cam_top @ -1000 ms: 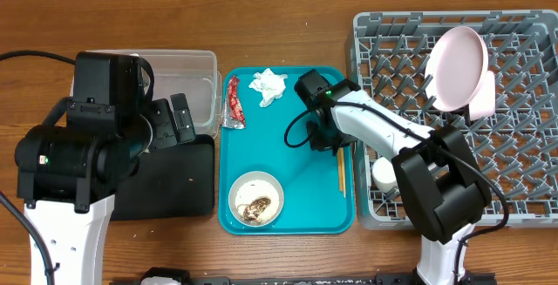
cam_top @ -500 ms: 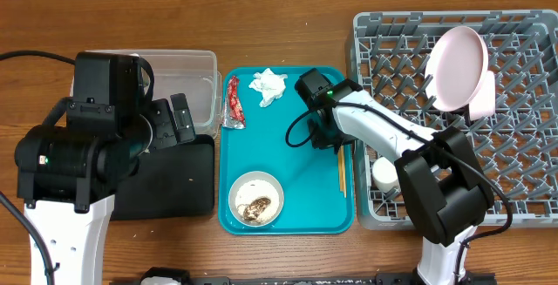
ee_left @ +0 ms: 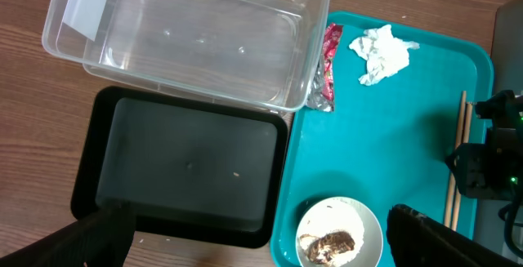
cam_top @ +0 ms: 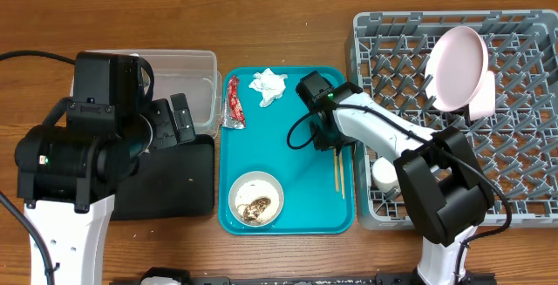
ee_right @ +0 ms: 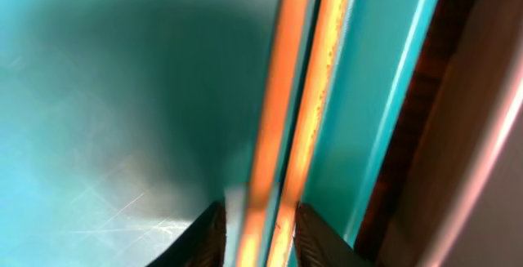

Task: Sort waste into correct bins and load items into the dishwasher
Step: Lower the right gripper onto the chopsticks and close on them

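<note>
Right hand (ee_right: 258,233) is part open around the chopsticks (cam_top: 339,173) at the right edge of the tray (cam_top: 301,193), mid-frame; they have nudged leftward, suggesting a grip not yet ready for the rack (cam_top: 523,180)

Robot lab bench staged as a kitchen: left arm (cam_top: 78,154) and right arm (cam_top: 384,132) with loose cabling at a wooden table (cam_top: 279,23), dish rack (cam_top: 523,172), teal tray (cam_top: 305,180), clear tub (cam_top: 187,80), black tray (cam_top: 170,189).
</note>
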